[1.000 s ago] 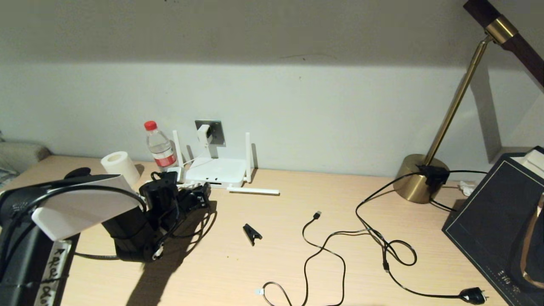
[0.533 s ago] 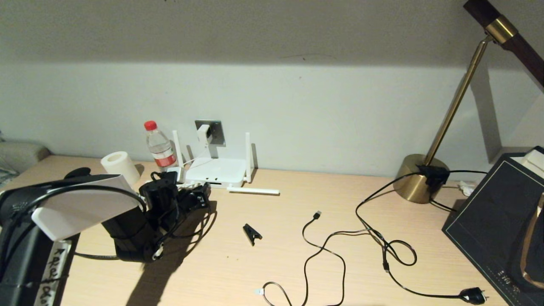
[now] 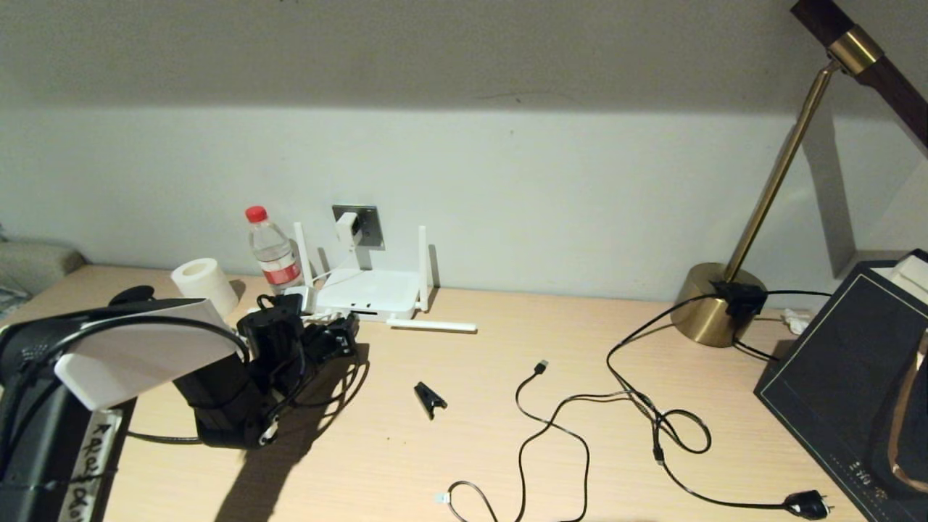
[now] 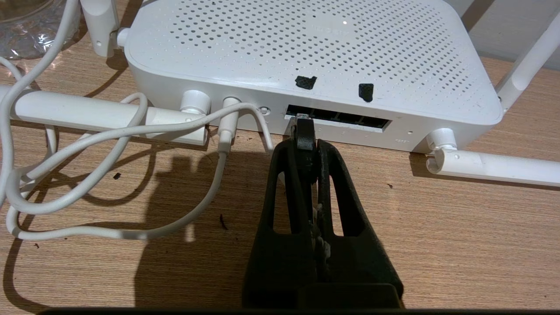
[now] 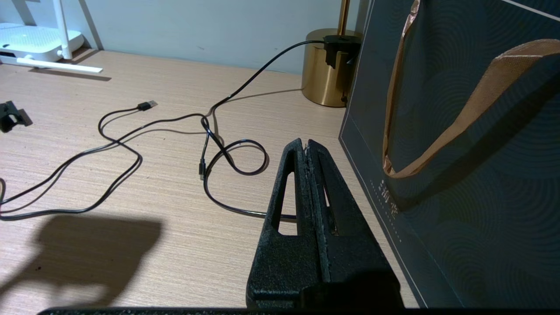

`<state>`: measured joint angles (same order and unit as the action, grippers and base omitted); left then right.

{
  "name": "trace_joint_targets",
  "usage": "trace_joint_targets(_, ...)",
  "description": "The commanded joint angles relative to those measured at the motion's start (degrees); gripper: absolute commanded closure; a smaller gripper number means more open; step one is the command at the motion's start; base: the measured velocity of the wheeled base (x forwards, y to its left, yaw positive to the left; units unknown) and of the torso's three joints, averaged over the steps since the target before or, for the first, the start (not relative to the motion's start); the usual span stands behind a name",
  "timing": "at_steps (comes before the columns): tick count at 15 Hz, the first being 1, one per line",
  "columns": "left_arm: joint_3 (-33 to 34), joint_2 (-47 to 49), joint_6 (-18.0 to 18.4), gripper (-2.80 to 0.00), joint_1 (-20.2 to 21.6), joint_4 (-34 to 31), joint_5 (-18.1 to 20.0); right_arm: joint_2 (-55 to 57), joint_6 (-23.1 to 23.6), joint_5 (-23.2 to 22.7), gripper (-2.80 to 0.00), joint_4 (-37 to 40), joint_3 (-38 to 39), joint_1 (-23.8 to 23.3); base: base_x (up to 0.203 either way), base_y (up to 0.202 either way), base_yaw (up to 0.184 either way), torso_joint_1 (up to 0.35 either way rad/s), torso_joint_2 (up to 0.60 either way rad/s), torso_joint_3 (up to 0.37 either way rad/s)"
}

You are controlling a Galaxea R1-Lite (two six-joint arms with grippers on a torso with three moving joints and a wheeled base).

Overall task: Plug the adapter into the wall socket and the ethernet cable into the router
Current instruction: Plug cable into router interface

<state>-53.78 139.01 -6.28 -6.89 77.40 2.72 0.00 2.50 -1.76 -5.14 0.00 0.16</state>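
- Nothing has visibly moved since a second ago: the left gripper (image 4: 307, 144) sits at the same spot in front of the flat white router with stick antennas (image 3: 368, 293), and the cables lie as they did.
- Far left of the desk: a white paper roll (image 3: 204, 283), then a clear plastic bottle with a red cap (image 3: 272, 249).
- The left gripper's black fingers are pressed together on the thick black ethernet cable (image 4: 305, 131), whose clear clip tip meets the leftmost port of the router's dark slot.
- Above the router, the small white cube adapter (image 3: 348, 229) sits in the square grey wall socket (image 3: 371, 225); its thin white cord drops to the router.
- Mid-desk: a small black clip (image 3: 430, 397), then a thin black USB cable (image 3: 540, 368).
- Far right: a brass lamp base (image 3: 714, 304) and a dark gift bag (image 5: 459, 153).
- The right gripper (image 5: 307, 151) hovers over the near right of the desk, fingers closed on nothing.
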Motion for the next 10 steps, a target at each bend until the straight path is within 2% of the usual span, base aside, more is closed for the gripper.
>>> trace_joint_targets(1, 0.1, -0.1, 0.0, 0.0, -0.1, 0.5, 0.0, 0.1, 0.0, 0.0, 0.0, 0.0, 2.0, 0.0, 0.0, 0.0, 0.0, 0.0, 0.0, 0.0)
trace_joint_targets(10, 1.5, -0.3, 0.0, 0.0, 0.0, 1.0, -0.1, 0.1, 0.0, 0.0, 0.0, 0.0, 2.0, 0.0, 0.0, 0.0, 0.0, 0.0, 0.0, 0.0)
